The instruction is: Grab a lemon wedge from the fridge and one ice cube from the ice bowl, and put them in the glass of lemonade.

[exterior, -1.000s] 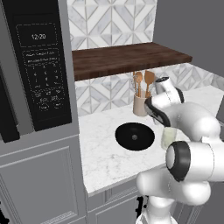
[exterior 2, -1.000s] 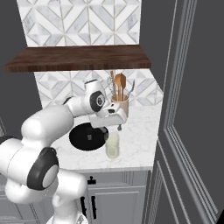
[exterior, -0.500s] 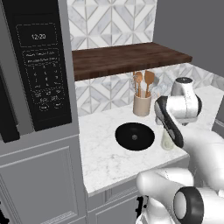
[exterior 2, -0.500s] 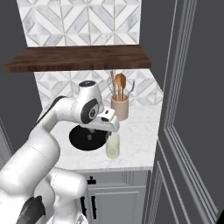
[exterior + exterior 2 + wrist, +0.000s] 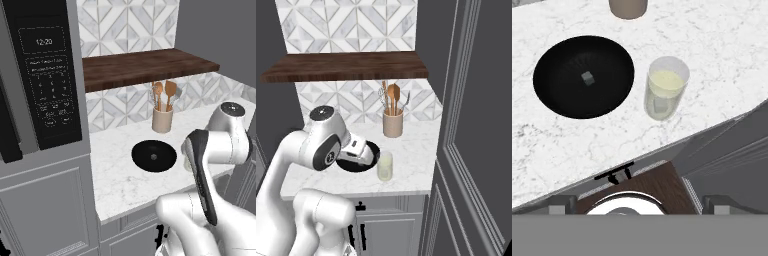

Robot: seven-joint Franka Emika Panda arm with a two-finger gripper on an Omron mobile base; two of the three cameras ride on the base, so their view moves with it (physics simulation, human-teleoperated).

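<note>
The glass of lemonade (image 5: 666, 88) stands near the marble counter (image 5: 712, 45) edge, just beside the black ice bowl (image 5: 562, 95), which holds one ice cube (image 5: 587, 78). Finger state cannot be told. Risk: the arm's swing toward the fridge (image 5: 476, 125) could clip the glass and topple it.

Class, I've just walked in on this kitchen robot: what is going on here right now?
A white robot arm is folded over a marble counter beside the dark fridge. The hand view looks down on a glass of lemonade with what looks like an ice cube in it, next to a black bowl holding one more cube. A utensil holder stands behind. No lemon wedge is in sight, and the pincer's state can't be told.
</note>
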